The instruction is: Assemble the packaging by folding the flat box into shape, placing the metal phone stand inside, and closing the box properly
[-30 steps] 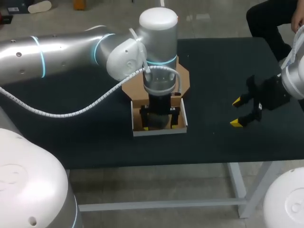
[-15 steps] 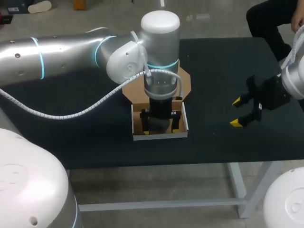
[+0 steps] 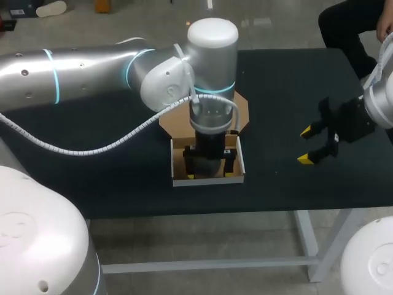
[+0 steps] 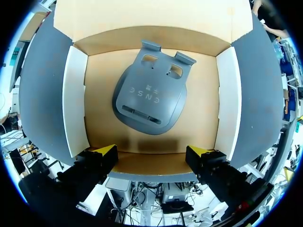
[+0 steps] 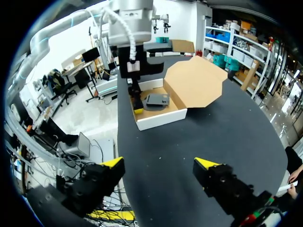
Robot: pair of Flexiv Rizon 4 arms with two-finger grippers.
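Left gripper [image 4: 152, 152]: hanging wide open over the box, gripping nothing. Both yellow tips are sitting just inside the near wall, clear of the contents.
Phone stand [image 4: 149, 101]: lying flat on the box floor, roughly centred and touching neither finger. Judged: lying flat is giving the lid room to fold over it.
Box [image 4: 75, 99]: standing folded into a tray, with its white side walls upright.
Lid [image 5: 194, 82]: brown flap leaning back behind the box, leaving the top open for access from above.
Surface [image 3: 288, 80]: dark mat carrying the box near its middle.
Right gripper [image 5: 160, 163]: hovering well apart on the right side, wide and empty. Judged: waiting clear of the left arm's work.
Step (judged): placing of the stand is looking complete. Closing the lid is not yet done.
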